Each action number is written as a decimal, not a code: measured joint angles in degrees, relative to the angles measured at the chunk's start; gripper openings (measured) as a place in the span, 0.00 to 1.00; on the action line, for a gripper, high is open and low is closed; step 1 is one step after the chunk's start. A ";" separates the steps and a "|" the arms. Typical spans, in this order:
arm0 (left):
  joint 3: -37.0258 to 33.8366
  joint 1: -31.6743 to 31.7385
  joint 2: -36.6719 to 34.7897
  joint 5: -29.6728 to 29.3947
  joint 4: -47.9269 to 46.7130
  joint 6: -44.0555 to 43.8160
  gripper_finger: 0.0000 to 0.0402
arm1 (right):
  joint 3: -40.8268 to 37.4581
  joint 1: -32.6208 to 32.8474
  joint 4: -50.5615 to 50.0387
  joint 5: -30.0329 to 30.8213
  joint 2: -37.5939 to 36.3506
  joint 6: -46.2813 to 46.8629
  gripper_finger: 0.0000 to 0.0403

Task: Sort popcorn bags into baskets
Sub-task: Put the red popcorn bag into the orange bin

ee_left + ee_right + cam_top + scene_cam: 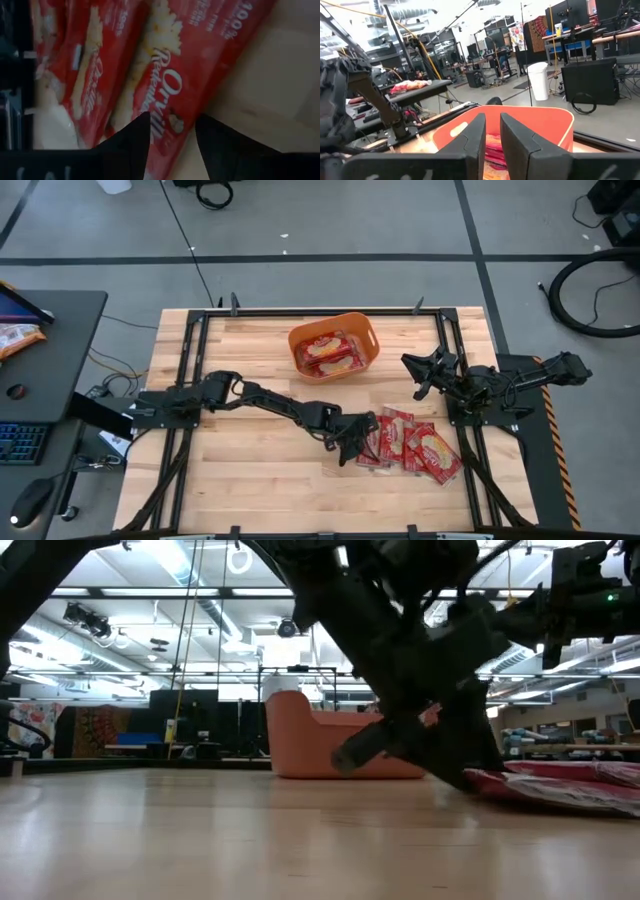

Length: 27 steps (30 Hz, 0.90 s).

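As seen from above: one orange tub (334, 344) sits at the table's far middle, holding two or three popcorn bags.
Loose pile: four or five popcorn bags (415, 444) lie overlapping, front right.
Left gripper (352, 442): down at the pile's edge.
Left wrist view only: fingers (131, 145) apart, astride one Orville Redenbacher's bag (165, 95).
Right gripper (488, 137): raised beside the tub, fingers slightly parted, holding nothing.

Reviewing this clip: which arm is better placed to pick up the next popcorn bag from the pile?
Left, probably. The left gripper is down at the popcorn bags, fingers open beside one. The right gripper hovers empty near the orange tub.
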 joint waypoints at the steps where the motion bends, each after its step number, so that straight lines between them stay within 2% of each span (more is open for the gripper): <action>1: -0.12 0.00 0.19 0.31 0.10 0.26 0.40 | 0.00 -0.01 0.05 0.02 -0.02 0.00 0.15; 5: 0.07 -0.02 0.95 0.01 0.12 0.20 0.35 | 0.00 -0.02 0.13 0.02 -0.02 0.00 0.15; 8: 0.07 -0.36 1.00 -0.67 -0.92 -1.84 0.23 | 0.00 0.00 0.12 0.02 -0.02 0.00 0.15; 12: -0.07 -0.74 0.04 -2.54 -2.48 -9.38 0.05 | 0.00 0.00 0.13 0.02 -0.02 0.00 0.15; 16: -0.35 -0.65 -3.08 -3.90 -7.68 -15.81 0.04 | 0.00 -0.02 0.17 0.02 -0.02 0.00 0.15; 22: -0.30 -0.35 -11.81 -8.05 -17.78 -27.96 0.04 | 0.00 -0.01 0.19 0.02 -0.02 0.00 0.15; 27: -0.27 0.78 -18.16 -15.19 -24.46 -39.98 0.04 | 0.00 -0.01 0.65 0.02 -0.02 0.00 0.15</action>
